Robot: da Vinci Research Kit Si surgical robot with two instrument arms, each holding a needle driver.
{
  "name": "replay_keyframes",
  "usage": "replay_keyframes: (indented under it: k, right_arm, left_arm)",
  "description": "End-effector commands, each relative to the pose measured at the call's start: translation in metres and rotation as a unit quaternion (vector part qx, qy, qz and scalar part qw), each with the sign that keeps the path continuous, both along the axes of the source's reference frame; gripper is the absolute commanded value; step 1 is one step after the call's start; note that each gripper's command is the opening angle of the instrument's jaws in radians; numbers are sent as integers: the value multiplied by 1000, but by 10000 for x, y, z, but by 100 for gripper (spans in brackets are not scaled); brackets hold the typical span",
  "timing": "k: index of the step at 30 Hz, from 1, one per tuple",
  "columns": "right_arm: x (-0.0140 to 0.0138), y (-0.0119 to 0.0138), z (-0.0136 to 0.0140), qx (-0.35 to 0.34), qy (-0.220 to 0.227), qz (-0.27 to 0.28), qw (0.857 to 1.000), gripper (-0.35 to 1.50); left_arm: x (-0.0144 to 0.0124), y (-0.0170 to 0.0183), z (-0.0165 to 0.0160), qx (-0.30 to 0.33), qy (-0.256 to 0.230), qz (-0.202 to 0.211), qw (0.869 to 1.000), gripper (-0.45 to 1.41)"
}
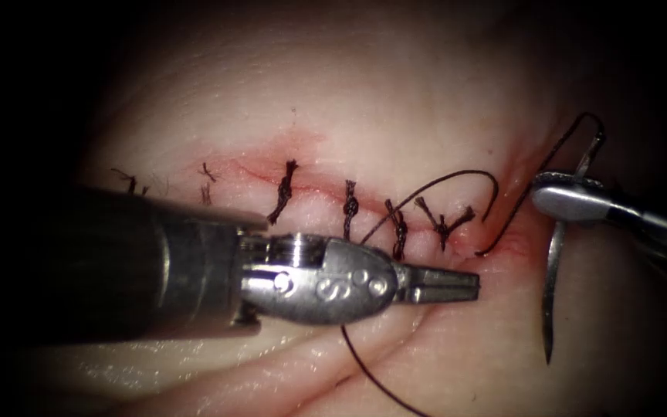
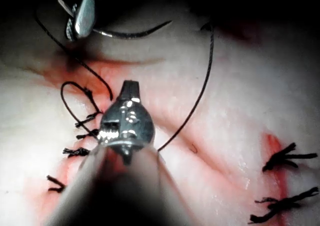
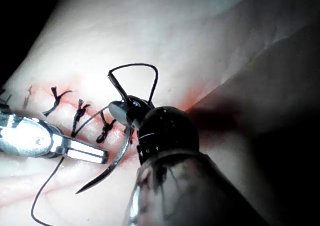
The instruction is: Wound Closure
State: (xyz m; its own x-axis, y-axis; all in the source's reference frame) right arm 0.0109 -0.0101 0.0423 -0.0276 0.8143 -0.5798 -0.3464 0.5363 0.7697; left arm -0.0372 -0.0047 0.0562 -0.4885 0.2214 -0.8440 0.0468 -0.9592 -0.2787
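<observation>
One needle [image 1: 553, 286] clear of tissue [image 1: 395, 100], point down, in right end effector [image 1: 561, 197]; left end effector [image 1: 445, 284] together, empty

Light: bright at the centre of the tissue [image 1: 364, 100], falling to black at the edges.
Glare: highlights on the left gripper [image 1: 441, 284].
Shadow: dark under its shaft.

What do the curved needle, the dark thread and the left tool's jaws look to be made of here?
Thin curved needle, held near its upper end by the right tool, free of the tissue: polished metal, by its glint. Dark thread: apparently braided fibre, matt, frayed at the knots. Left tool, holding nothing: bright steel-like metal with sharp highlights.
</observation>
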Motion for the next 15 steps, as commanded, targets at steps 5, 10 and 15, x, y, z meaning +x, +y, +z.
replay_keyframes:
  k: [5, 10, 15]
  right_arm:
    - [8, -1, 4, -12, -2, -3, 1000, -35]
    - [9, -2, 4, -19, -2, -3, 1000, -35]
    - [9, -5, 5, -26, -4, -4, 1000, -35]
  left_arm:
    - [-6, 7, 39, 11, 58, 30, 998, -45]
    - [-10, 17, 60, 7, 96, 35, 995, -45]
    - [-18, 23, 67, 8, 112, 40, 993, -45]
